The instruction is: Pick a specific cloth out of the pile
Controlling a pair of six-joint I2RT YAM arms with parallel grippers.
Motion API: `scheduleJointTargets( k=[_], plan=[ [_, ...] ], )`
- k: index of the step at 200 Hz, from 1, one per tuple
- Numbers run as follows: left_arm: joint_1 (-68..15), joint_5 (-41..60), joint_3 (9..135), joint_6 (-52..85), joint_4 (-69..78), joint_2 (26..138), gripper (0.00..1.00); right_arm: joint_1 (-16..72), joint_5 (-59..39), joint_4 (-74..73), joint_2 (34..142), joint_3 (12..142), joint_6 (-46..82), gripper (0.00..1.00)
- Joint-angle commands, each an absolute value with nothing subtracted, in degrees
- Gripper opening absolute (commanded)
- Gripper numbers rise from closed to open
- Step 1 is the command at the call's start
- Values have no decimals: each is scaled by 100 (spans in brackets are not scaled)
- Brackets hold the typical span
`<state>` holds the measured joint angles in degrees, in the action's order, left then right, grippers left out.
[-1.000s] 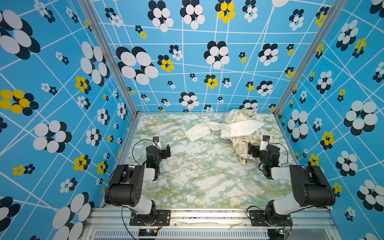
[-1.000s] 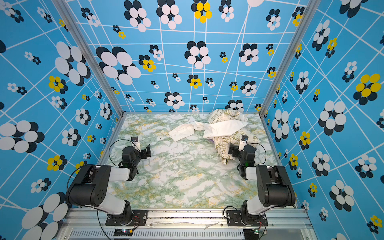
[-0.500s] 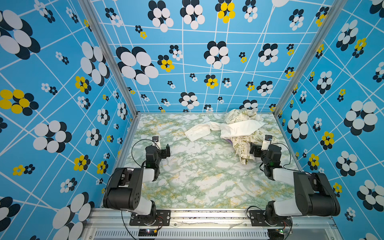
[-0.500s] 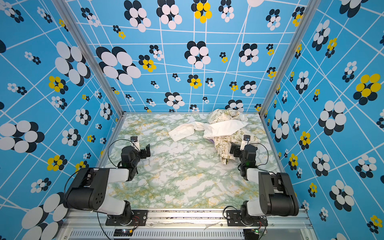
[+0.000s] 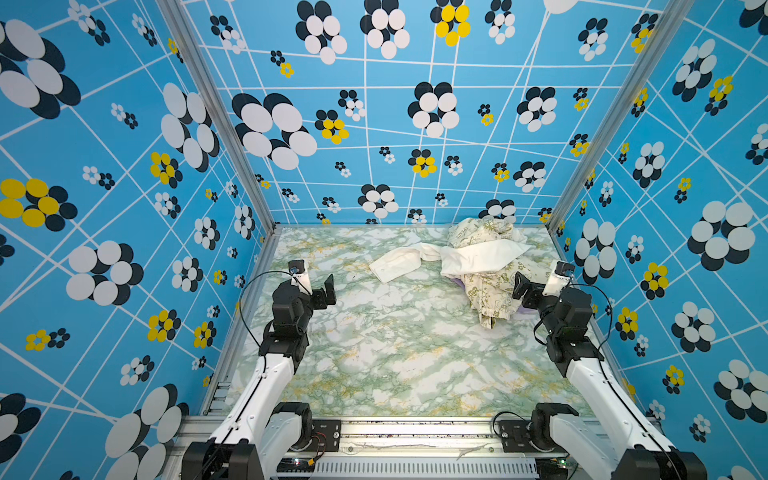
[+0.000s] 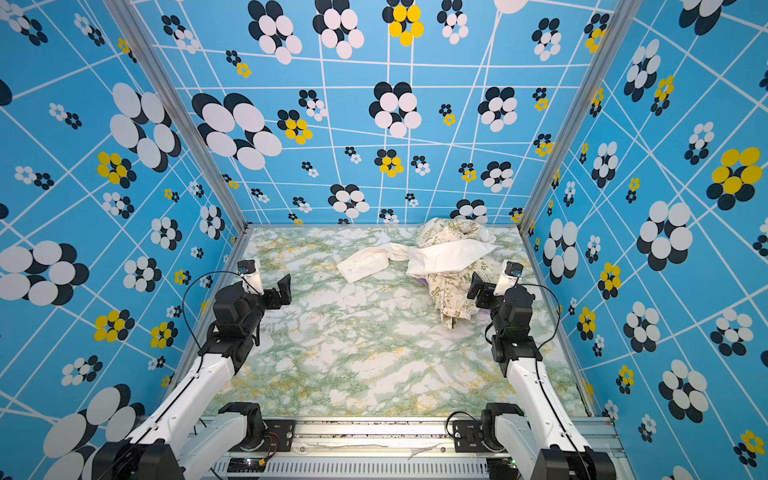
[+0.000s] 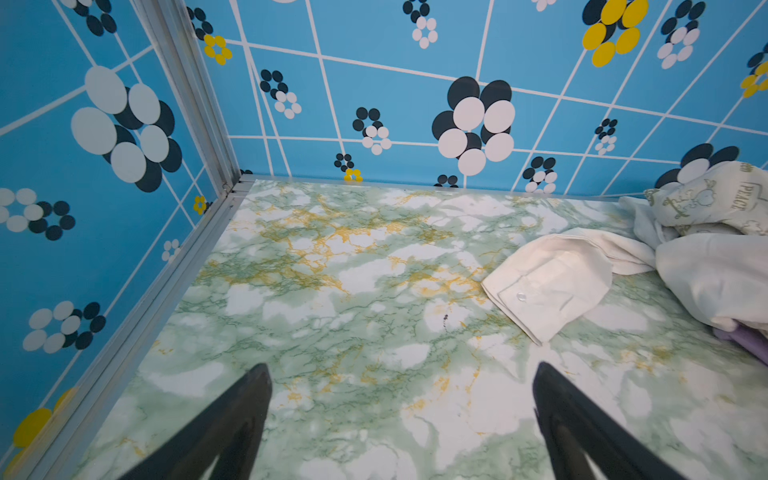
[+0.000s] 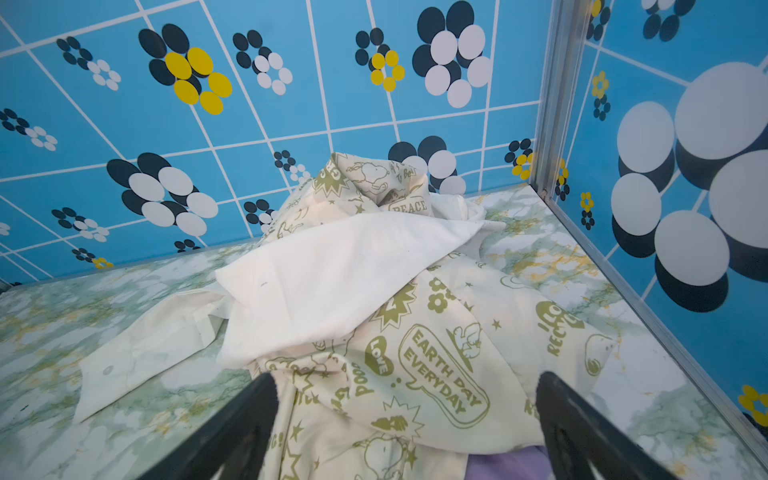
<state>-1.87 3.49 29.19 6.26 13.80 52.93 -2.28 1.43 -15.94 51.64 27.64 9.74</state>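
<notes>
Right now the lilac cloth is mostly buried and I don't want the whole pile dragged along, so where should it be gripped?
Grip the lilac cloth at its bare edge beside the open right gripper, coming low from the near side. Farther back, most of it lies under the printed cloth.

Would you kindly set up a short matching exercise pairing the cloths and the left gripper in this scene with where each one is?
Things:
1. white cloth
2. cream cloth with green print
3. lilac cloth
4. left gripper

Places:
A. peeking out from under the pile
B. open over bare tabletop
C. draped across the pile's top
D. bulk of the heap, below the open right gripper

Pairs: 1-C, 2-D, 3-A, 4-B
</notes>
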Motion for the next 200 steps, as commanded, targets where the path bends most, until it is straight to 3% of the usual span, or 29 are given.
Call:
scheduleJointTargets(
  k=[1, 35, 106, 200],
  plan=[
    [-158, 1082, 3075, 1051, 413, 5074, 99, -202, 234, -820, 5012, 2922, 1188, 99],
    [-197, 1817, 3101, 1385, 161, 5137, 99, -227, 753, -456, 5028, 2793, 1493, 99],
    [-528, 2495, 3092, 1663, 421, 5359, 99, -496, 1021, 337, 5636, 3233, 2066, 89],
    [-895, 2610, 3111, 1765, 866, 5546, 99, -1865, -451, 475, 6848, 3632, 3544, 62]
  ],
)
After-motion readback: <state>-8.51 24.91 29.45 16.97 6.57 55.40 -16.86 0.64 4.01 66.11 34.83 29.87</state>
